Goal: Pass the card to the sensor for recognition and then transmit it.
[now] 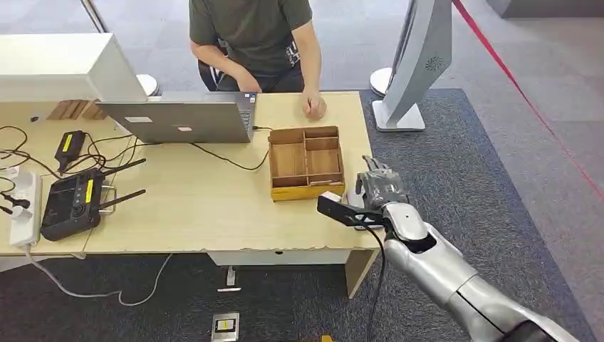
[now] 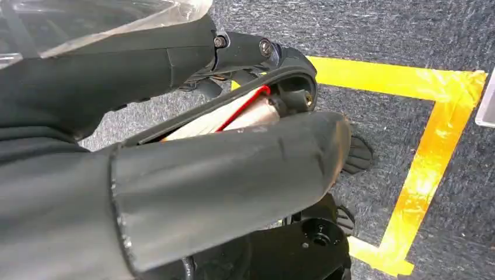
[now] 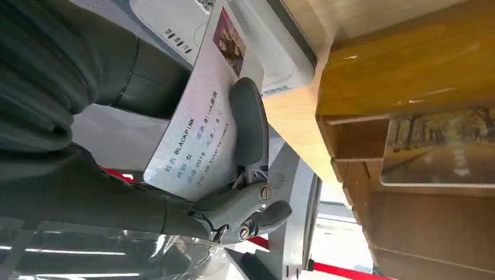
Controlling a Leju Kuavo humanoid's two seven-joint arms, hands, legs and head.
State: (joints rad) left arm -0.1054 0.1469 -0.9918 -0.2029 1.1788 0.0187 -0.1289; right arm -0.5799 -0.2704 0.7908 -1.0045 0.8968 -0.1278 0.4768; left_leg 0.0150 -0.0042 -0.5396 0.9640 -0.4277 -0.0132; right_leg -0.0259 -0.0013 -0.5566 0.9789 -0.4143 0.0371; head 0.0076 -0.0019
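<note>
**Card held at the table's right end, beside the wooden box**

The card [image 3: 195, 137], a pale rectangular ID-style card with a small photo at one end and lines of printed text, is in the robot's right hand [image 1: 375, 191]. In the right wrist view a dark grey finger [image 3: 250, 125] lies across its printed face, pressing it against the rest of the hand, so the hand is grasping the card. From the head view the silver right arm reaches up from the lower right, and the hand sits at the right end of the light wooden table [image 1: 199, 206], just beside the yellow-fronted wooden compartment box [image 1: 306, 162]. A white device with a dark strip [image 3: 268, 52] lies on the table close behind the card; the head view shows a small white corner of it [image 1: 330, 195] next to the hand.

Inside one compartment of the box, the right wrist view shows a picture card printed with a tree-lined path [image 3: 438, 149].

The left hand [image 2: 222, 169] appears as dark grey covers and fingers above grey carpet marked with yellow tape [image 2: 432, 151]; whether its fingers are closed or spread cannot be told.

A person in a dark green shirt [image 1: 251, 32] sits across the table, one hand [image 1: 313, 107] resting on the tabletop near the box. A grey laptop [image 1: 178, 117], a black controller with antennas [image 1: 71, 203] and a white power strip [image 1: 23, 206] lie on the table's left part.
</note>
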